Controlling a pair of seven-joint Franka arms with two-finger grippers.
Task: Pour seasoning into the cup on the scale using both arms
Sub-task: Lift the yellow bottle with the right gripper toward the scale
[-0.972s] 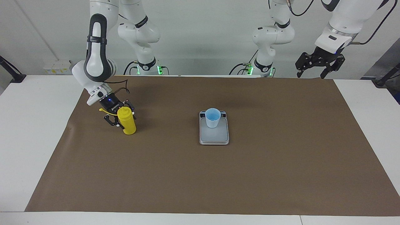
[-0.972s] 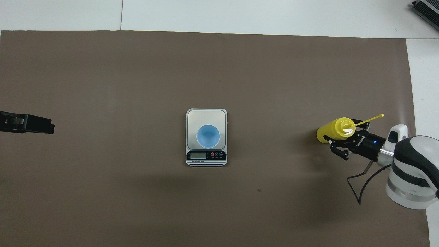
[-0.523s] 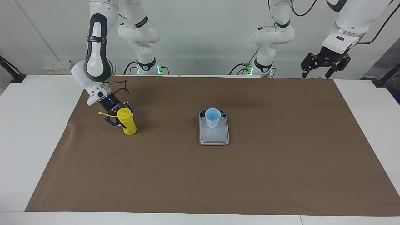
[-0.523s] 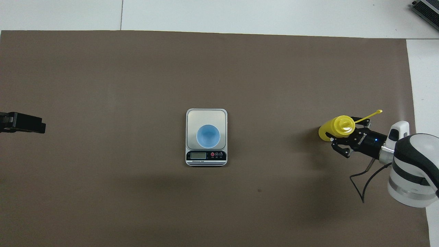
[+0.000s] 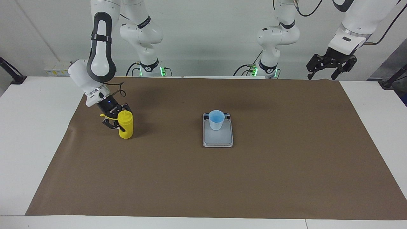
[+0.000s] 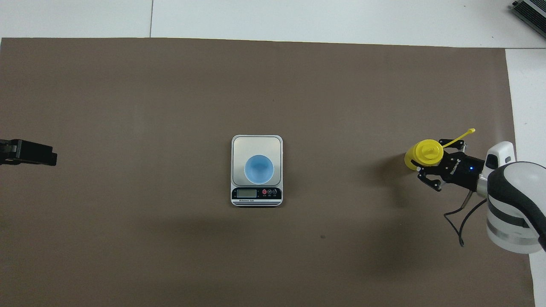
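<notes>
The bottle (image 5: 125, 125) is at the brown mat (image 5: 203, 184) toward the right arm's end of the worktop (image 5: 38, 133), well apart from the scale (image 5: 217, 137). The right gripper (image 5: 116, 120) is at the bottle's upper part, its fingers (image 5: 110, 124) set on either side of the bottle and against it, though whether they press it firmly I cannot tell. In the overhead view the same gripper (image 6: 428, 166) comes in from the edge of the mat with the bottle's (image 6: 420, 155) yellow top seen almost straight from above, and the thin cap strand (image 6: 460, 136) sticks out from the top over the gripper's body, away from the scale. The scale (image 6: 256, 170) lies near the middle of the mat (image 6: 170, 106), its dark display strip on the short edge nearer the robots. The cup (image 5: 216, 120) stands upright on the scale's plate, on the part of it just beside the display; from above the cup (image 6: 258, 169) shows its round blue inside. The left gripper (image 5: 330, 63) hangs high in the air over the middle of the mat's edge at the left arm's end, holding nothing, its fingers (image 5: 313, 70) spread apart; this arm waits. From above only the dark tip of the left gripper (image 6: 27, 152) shows at the picture's edge.
</notes>
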